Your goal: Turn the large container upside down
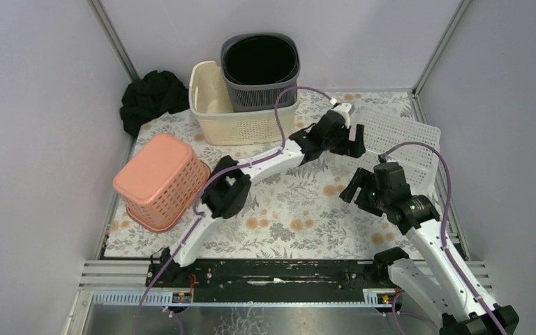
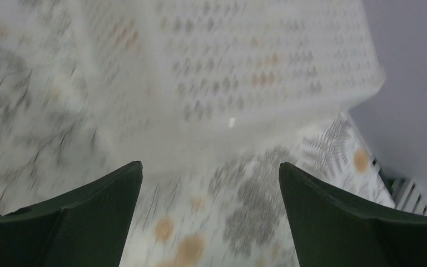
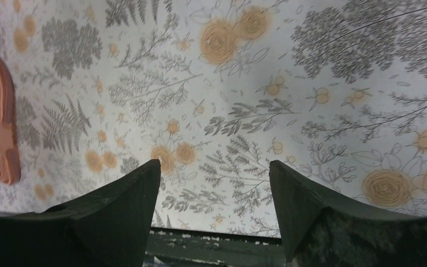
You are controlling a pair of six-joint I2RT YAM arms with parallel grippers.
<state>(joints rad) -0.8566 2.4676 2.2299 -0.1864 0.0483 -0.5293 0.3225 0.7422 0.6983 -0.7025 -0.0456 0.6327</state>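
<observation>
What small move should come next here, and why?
Probably draw the left tool back from the white basket: its jaws stand open, holding nothing, and the basket seems to sit bottom-up already. The right tool is open too, over the table, so nothing else looks pending.

This is a lab's robot test cell: plain grey wall panels [image 1: 35,105] and aluminium posts [image 1: 115,42] box in a table under a floral cloth [image 1: 293,209]. The left arm [image 1: 265,162] and right arm [image 1: 429,234] are bolted to a black rail [image 1: 286,272] at its near edge.
</observation>
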